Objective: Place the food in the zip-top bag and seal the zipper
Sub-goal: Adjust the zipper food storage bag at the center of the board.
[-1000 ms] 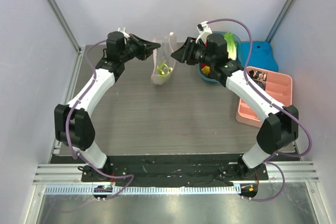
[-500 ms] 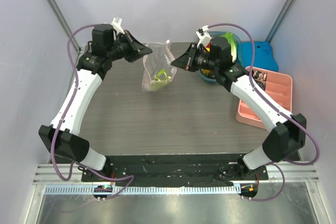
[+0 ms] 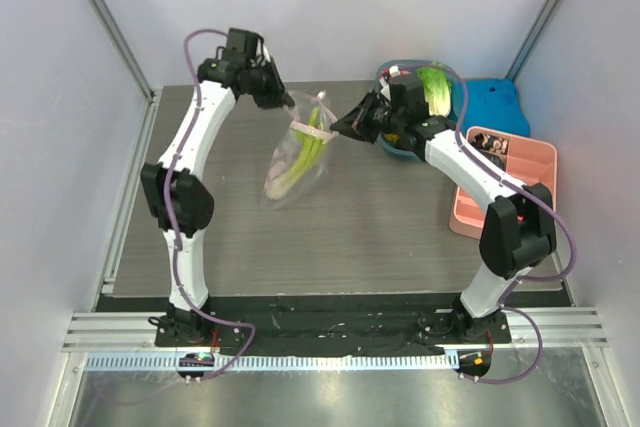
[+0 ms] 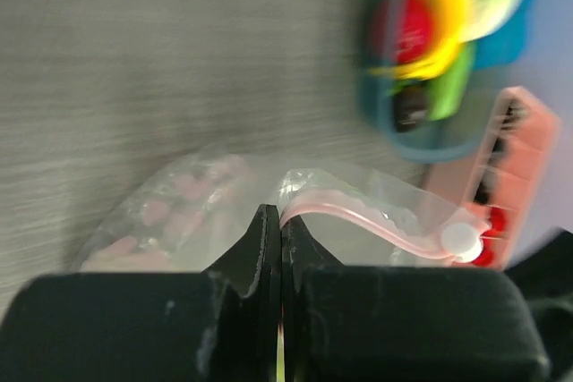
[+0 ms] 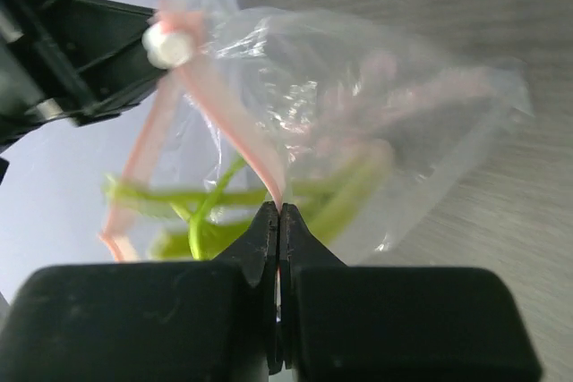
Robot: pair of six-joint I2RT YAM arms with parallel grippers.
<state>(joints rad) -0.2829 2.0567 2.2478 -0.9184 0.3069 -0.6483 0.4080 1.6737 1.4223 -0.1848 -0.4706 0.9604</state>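
Clear plastic, one zip-top bag hung between two grippers over the table, with one celery bunch inside. One lettuce head and one red fruit lay in the teal bowl beside a yellow banana. The left gripper, its arm reared high and bent over, was clamped on the bag's mouth edge. The right gripper, its arm reaching leftward, was pinched on the pink zipper.
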